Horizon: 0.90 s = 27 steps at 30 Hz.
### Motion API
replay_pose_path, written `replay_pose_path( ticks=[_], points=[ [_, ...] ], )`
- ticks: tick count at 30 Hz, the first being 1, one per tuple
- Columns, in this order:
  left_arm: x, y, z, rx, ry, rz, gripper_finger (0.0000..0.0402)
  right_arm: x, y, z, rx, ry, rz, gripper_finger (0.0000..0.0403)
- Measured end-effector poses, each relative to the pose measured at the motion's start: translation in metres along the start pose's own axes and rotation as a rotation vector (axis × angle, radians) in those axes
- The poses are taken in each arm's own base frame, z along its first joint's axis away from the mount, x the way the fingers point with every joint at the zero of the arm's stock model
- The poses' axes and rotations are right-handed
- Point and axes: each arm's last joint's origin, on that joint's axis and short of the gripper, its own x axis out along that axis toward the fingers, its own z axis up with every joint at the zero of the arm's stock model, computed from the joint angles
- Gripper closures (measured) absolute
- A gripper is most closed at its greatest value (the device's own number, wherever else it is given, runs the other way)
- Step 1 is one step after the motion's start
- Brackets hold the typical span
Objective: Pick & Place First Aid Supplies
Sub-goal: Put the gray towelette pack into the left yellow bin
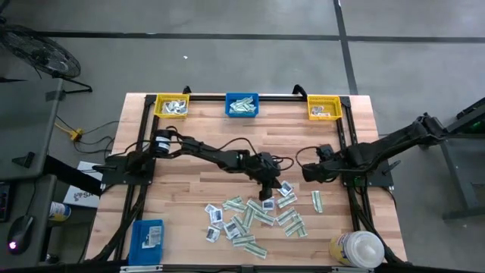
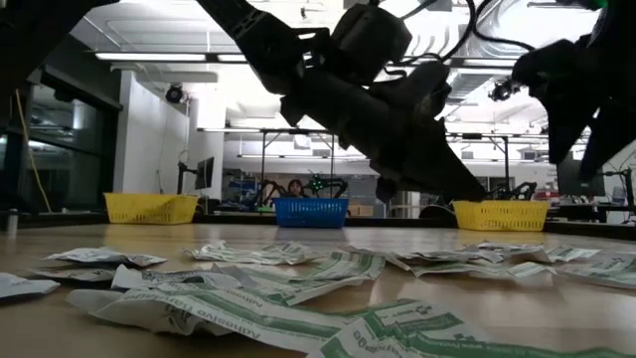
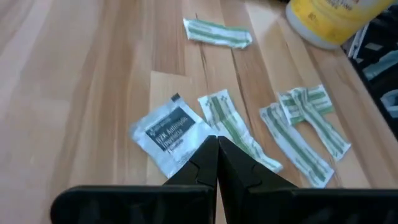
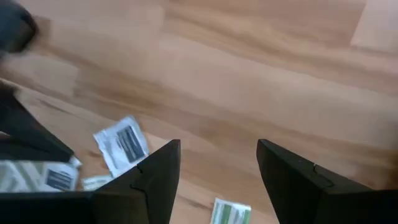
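Wooden table (image 1: 197, 189), three small bins along its 12 o'clock edge. Packets (image 1: 254, 220) lie scattered toward 6 o'clock of centre, one strip (image 1: 317, 200) apart at their 3 o'clock. Left gripper (image 1: 267, 194) sits at the pile's 12 o'clock edge, fingers (image 3: 205, 163) pressed together, tips at a white packet (image 3: 169, 132); whether it is pinched, cannot tell. Right gripper (image 1: 307, 174) at 3 o'clock, jaws half open, holding nothing.

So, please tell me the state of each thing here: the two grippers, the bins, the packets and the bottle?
Left gripper: fingers shut, over the packets, holding nothing visible.
Right gripper: fingers open, empty, above the table.
Packets: loose, scattered flat on the table.
Yellow bins: both hold some packets.
Blue bin: holds packets.
Bottle: capped.
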Motion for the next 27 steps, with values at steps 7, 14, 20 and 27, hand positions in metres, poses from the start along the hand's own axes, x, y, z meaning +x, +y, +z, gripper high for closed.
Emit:
replay_pose_path(
  ticks=[7,14,20,27],
  points=[
    [0.004,0.003,-0.004,0.001,0.004,0.028,0.0401,-0.004,-0.004,0.003,0.003,-0.04,0.029,0.0197],
    [0.014,0.009,-0.014,-0.02,0.007,0.068,0.0401,0.015,-0.007,-0.004,0.021,0.006,0.076,0.0197],
    [0.017,0.011,-0.02,-0.034,0.033,0.091,0.0401,0.024,-0.01,-0.007,0.045,0.016,0.101,0.0197],
    [0.019,0.014,-0.025,-0.041,0.052,0.099,0.0401,0.022,0.003,-0.007,0.031,0.045,0.232,0.0197]
  ],
)
